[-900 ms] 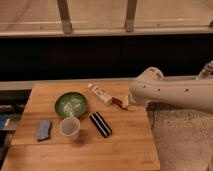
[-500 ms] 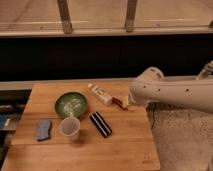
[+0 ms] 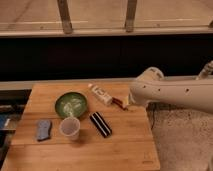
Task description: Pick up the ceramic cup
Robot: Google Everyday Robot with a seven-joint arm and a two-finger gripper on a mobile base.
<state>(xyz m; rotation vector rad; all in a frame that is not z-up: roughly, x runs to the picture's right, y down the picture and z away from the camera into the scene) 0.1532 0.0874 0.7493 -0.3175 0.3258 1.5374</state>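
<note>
The ceramic cup (image 3: 69,127), small, pale and tapered with no handle, stands upright on the wooden table (image 3: 125,145) just in front of the green bowl (image 3: 71,104). My gripper (image 3: 126,105) is at the end of the white arm (image 3: 172,92) that reaches in from the right. It hangs over the table's right part, well to the right of the cup, close to the red end of a white tube (image 3: 102,94). The arm's housing hides the fingers.
A black rectangular object (image 3: 100,124) lies to the right of the cup. A blue-grey sponge (image 3: 43,129) lies to its left. The table's right edge drops to a speckled floor (image 3: 185,140). A dark wall and railing run behind.
</note>
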